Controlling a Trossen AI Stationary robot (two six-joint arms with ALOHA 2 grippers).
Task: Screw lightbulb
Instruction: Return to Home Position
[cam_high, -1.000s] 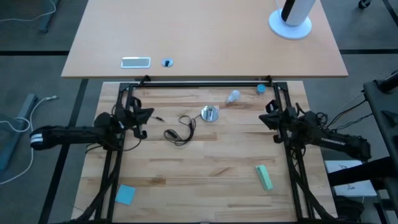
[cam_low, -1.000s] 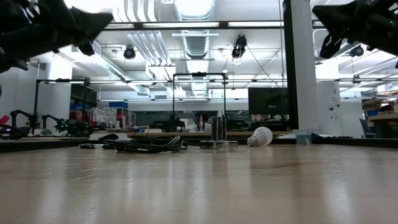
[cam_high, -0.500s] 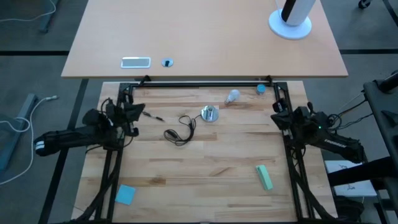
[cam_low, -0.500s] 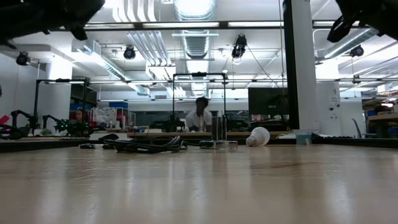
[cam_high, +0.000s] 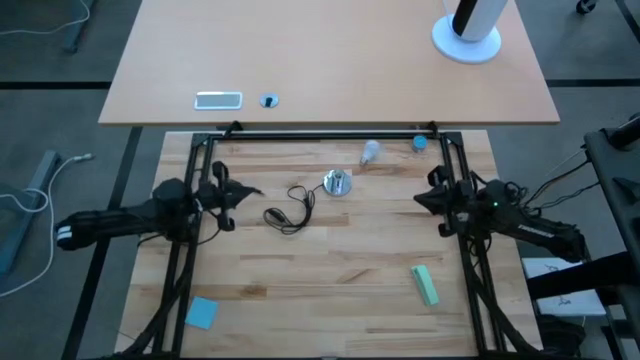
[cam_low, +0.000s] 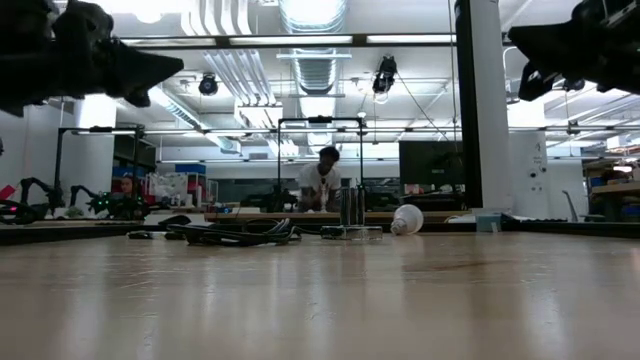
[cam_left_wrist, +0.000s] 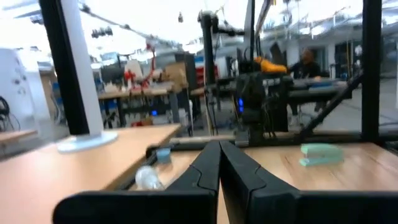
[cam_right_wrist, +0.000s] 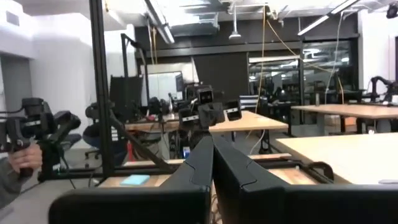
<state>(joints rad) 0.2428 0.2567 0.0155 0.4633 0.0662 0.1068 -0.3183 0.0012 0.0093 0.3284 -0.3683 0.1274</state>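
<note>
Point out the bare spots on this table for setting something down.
Bare wood: the middle, between black cord, green block and blue pad. Crowded: the far edge, with socket, lightbulb, blue cap. Left gripper and right gripper flank the socket.

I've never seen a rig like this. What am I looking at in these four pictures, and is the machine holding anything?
This is a robot: two dark arms at a table, each ending in a two-finger gripper. One picture looks straight down, one looks level across the tabletop, and two come from cameras on the wrists. The left gripper and the right gripper hang above the table's sides, both shut and holding nothing. On the table lie a lightbulb on its side, a metal socket with a black cord, a blue cap, a green block and a blue pad. The lightbulb lies apart from the socket. A person shows far behind.
</note>
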